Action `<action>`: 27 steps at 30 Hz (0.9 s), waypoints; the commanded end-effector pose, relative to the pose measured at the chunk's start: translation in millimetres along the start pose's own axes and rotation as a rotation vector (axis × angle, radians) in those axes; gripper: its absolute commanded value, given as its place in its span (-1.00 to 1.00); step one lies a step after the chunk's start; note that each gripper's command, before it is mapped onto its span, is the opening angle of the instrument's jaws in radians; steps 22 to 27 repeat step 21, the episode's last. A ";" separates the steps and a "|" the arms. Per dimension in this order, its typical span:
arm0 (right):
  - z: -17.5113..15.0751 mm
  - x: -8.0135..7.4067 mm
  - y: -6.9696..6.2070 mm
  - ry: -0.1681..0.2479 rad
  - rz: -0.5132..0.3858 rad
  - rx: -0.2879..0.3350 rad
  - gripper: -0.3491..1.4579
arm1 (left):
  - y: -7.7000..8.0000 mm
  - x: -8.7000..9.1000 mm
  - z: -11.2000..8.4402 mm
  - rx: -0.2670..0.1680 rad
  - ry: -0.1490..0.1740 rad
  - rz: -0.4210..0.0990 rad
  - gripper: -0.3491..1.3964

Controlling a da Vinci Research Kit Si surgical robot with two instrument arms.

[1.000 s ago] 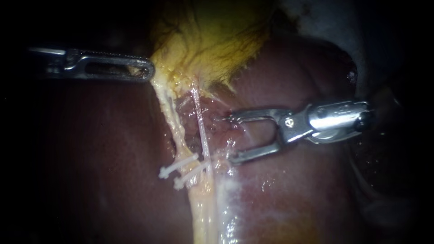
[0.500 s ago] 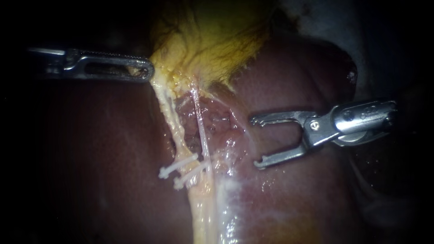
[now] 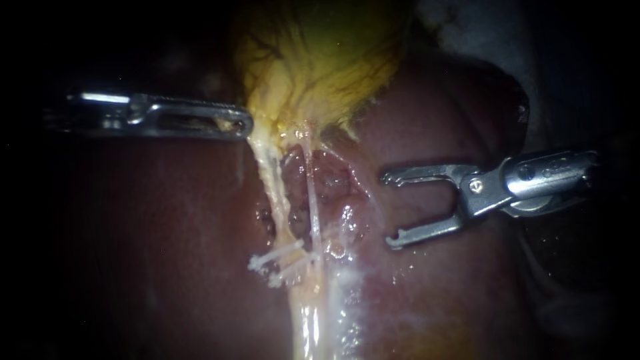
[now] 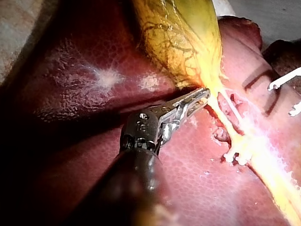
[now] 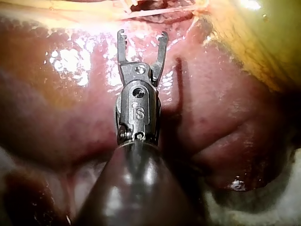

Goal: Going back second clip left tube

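The yellow gallbladder (image 3: 313,60) lies on the dark red liver (image 3: 167,253). My left instrument (image 3: 241,125) holds the gallbladder's lower edge, its jaws shut on it; the left wrist view shows that instrument (image 4: 200,96) gripping the yellow tissue. The pale left tube (image 3: 273,187) runs down from there and carries two white clips (image 3: 275,257) side by side, also seen as clips (image 4: 234,155). A thinner tube (image 3: 311,193) runs just right of it. My right instrument (image 3: 389,211) stands right of the tubes, jaws open and empty, apart from them; its jaws (image 5: 141,40) hover over wet liver.
Raw, glistening tissue (image 3: 333,187) lies between the tubes and the right instrument. A pale wet band (image 3: 313,320) continues below the clips. Grey-white material (image 3: 467,33) shows at the upper right beyond the liver's edge.
My right instrument has drawn back to the right, away from the tubes, jaws still open and empty. The whole scene has shifted slightly right in view; the left instrument keeps its hold.
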 end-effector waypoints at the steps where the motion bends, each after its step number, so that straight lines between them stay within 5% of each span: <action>1: -0.1 0.0 0.0 0.000 0.000 0.000 0.05 | 0.0 0.4 0.6 0.005 0.005 0.001 -1.00; 7: -0.2 -0.1 0.0 0.000 0.000 0.000 0.05 | 0.7 0.8 2.7 0.012 0.016 0.002 -1.00; 27: -0.3 -0.1 0.0 0.000 0.000 0.000 0.05 | 0.9 0.3 2.2 0.018 0.019 0.001 -1.00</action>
